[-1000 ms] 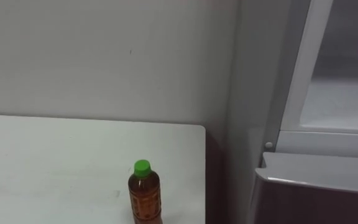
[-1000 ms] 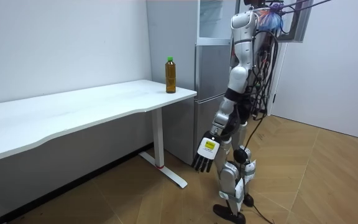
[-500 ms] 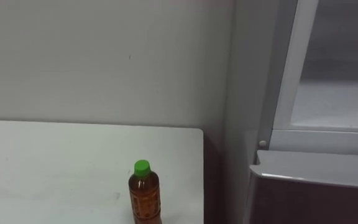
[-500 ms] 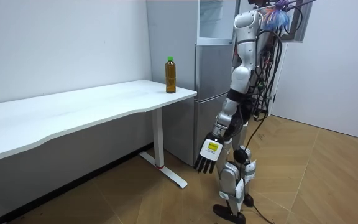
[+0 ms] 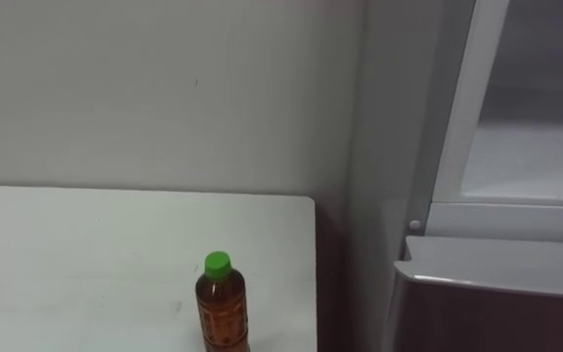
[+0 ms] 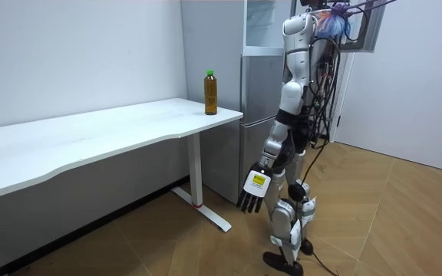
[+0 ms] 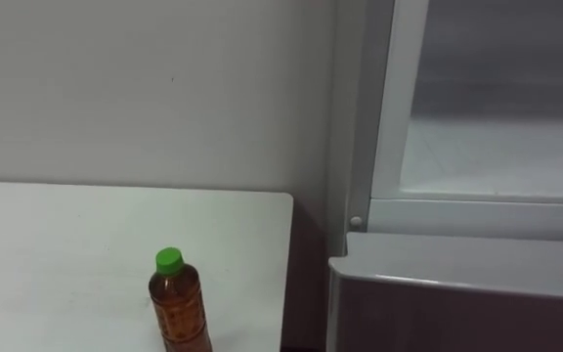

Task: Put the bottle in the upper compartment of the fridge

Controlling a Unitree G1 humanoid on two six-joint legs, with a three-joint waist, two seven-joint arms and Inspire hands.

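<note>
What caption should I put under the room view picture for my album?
Robot stands by the fridge, left hand hanging open, bottle upright on the white table.

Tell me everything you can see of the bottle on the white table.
The bottle looks like clear plastic and holds amber-brown liquid. It is closed with a bright green cap. It stands upright on the white table, near the end that lies beside the fridge, a little in from the table's edge. Only the tabletop touches it, and no hand is on it.
</note>
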